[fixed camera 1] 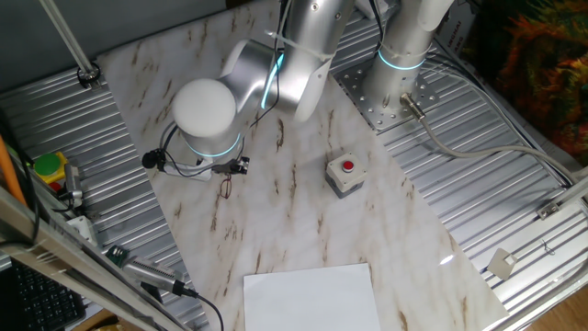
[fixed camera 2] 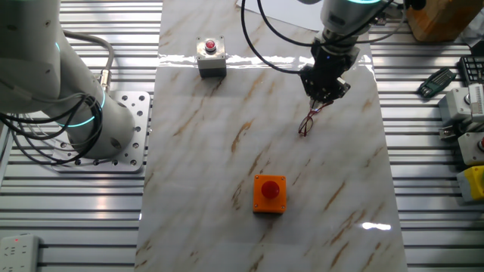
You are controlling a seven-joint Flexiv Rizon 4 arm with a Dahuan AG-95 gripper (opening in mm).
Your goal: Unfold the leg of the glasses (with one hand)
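Observation:
The glasses [fixed camera 2: 306, 125] are a small dark reddish wire pair on the marble table [fixed camera 2: 227, 151], just below my gripper [fixed camera 2: 323, 98]. A thin wire, the leg [fixed camera 2: 315, 112], runs from the frame up to the dark fingertips, which look closed together on it. In the one fixed view the gripper shows beside the arm's white wrist [fixed camera 1: 207, 110], and only a bit of the glasses [fixed camera 1: 226, 189] shows under it.
A grey box with a red button [fixed camera 1: 344, 174] [fixed camera 2: 211, 57] stands on the marble. An orange box with a red button [fixed camera 2: 269, 193] sits nearer the middle. A white sheet [fixed camera 1: 312, 296] lies at one table edge. A second arm's base [fixed camera 2: 121, 136] stands beside the marble.

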